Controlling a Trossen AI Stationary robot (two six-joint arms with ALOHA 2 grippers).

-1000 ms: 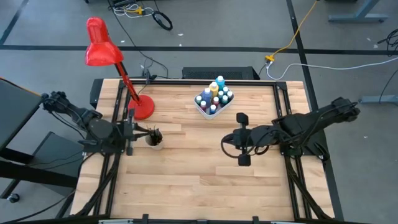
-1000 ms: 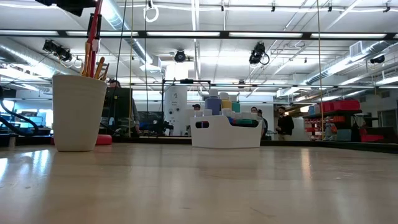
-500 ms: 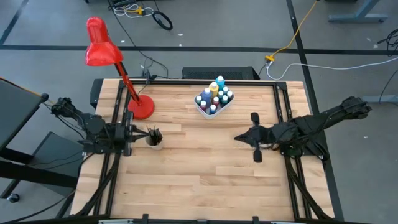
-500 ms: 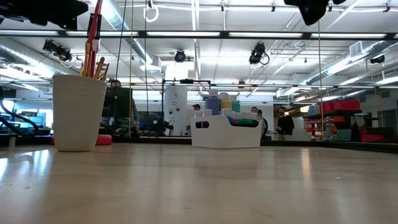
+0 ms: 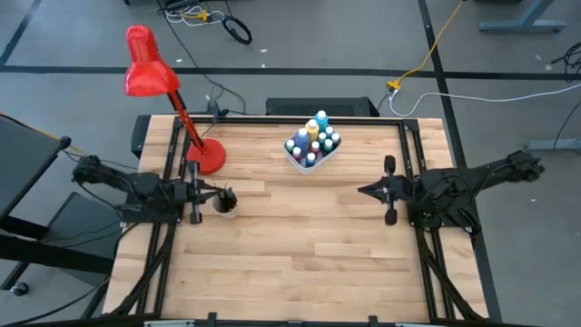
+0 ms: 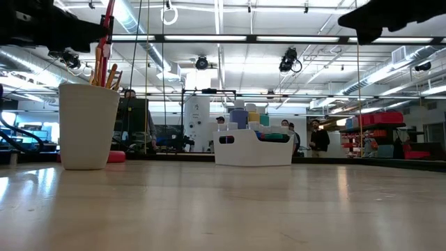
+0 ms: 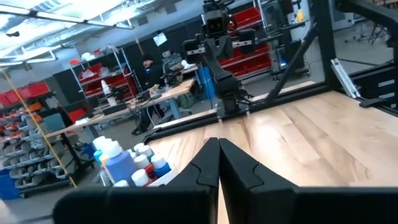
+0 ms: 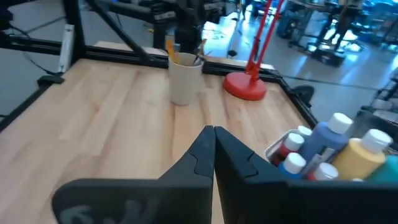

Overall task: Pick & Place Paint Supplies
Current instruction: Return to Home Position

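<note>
Right wrist view shows, nearest, the right tool (image 8: pixel 213 155) with its two dark fingers pressed together and nothing between them, which fits an arm that has no more to carry. It hangs over bare table (image 8: pixel 99 130) near the right edge, as the high view confirms. Just beyond it, off to one side, the paint bottles (image 8: pixel 329 140) stand upright and packed tight in the white tray (image 6: pixel 254 152), caps up; crowded like that, they brace one another and cannot roll. Farther across the wood stands the beige cup (image 8: pixel 185 81) with the paintbrushes (image 8: pixel 170 50) upright inside it, leaning on its rim so they stay gathered. The red desk lamp (image 8: pixel 245 86) has its base just behind the cup. Farthest off, at the table's left edge, the left tool (image 7: pixel 218 163) is likewise closed and empty, pointing toward the cup from just beside it. No loose bottle or brush shows on the table in the high view, so the sorting looks finished, and both arms seem to be heading for rest at opposite sides, away from the tray.
</note>
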